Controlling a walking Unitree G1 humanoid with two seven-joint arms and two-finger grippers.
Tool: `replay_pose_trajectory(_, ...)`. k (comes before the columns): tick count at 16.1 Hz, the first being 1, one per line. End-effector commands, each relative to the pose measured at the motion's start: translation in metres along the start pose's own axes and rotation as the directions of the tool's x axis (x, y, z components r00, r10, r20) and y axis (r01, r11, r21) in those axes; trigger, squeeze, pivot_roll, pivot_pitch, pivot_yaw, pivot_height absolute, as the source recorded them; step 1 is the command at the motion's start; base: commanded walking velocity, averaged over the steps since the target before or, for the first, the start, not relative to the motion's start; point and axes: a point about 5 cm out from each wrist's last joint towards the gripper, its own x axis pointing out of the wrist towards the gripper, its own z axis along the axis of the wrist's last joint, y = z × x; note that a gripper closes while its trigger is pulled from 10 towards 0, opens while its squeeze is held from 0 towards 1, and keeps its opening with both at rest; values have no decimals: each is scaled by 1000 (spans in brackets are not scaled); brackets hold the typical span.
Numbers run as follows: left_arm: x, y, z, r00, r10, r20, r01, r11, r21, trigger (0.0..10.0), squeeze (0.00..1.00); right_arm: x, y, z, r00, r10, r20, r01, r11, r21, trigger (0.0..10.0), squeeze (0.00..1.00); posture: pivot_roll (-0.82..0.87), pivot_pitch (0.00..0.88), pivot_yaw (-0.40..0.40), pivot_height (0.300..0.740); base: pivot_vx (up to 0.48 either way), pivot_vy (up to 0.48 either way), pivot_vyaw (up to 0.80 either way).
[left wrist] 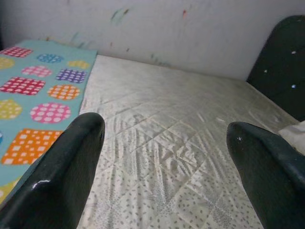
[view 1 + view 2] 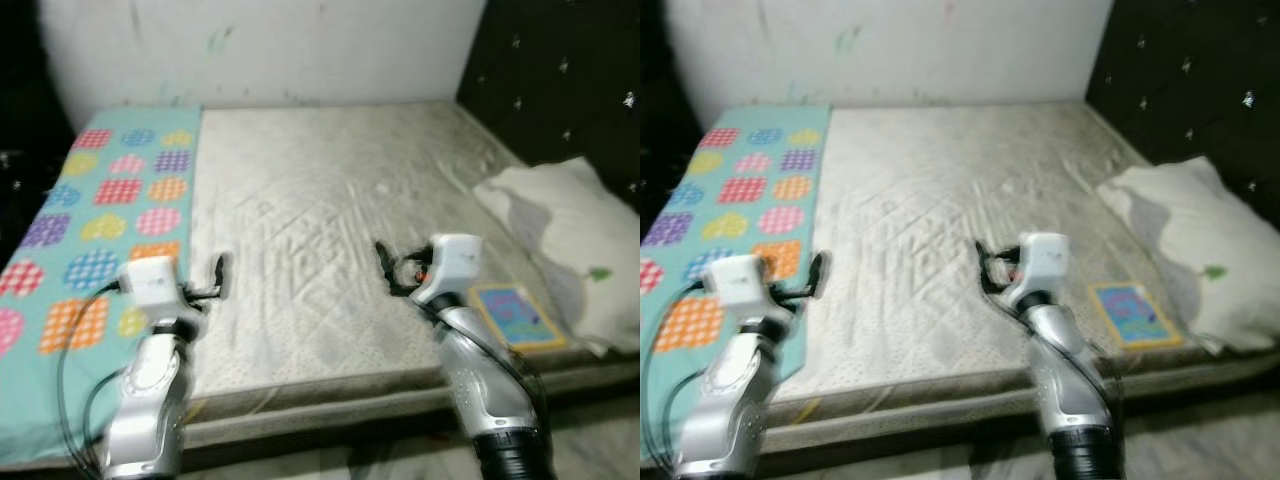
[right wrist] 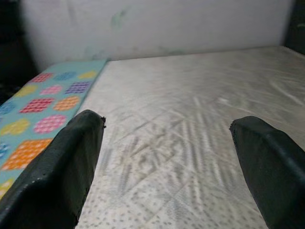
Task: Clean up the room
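Left eye view: left gripper (image 2: pixel 217 275) spread wide, empty, held over the near edge of the bare cream quilted mattress (image 2: pixel 330 230). Just outboard of it lies the turquoise sheet with coloured polka-dot circles (image 2: pixel 95 230), covering the mattress's left strip. Right gripper (image 2: pixel 385 268) also wide open, holding nothing, above the mattress. Just to its right, a flat blue-and-yellow picture book (image 2: pixel 512 315) lies on the mattress; past that, a white crumpled pillow (image 2: pixel 570 240) against the black tufted headboard (image 2: pixel 560 70). Scribbled white wall (image 2: pixel 260 50) beyond.
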Motion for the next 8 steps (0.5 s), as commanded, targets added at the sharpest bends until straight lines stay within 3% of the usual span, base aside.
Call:
replay_pose_trajectory(1,0,8,2,1000,31,1,-31,999,17,10000,0,4,8,5,999,27,18,-27,1000,-4,10000,0,-62,0,-44,740,0,480,0)
replay_pose_trajectory(8,0,9,1,999,49,-7,-49,999,17,10000,0,4,9,6,999,35,18,-35,999,-26,10000,0,-63,0,-44,740,0,480,0)
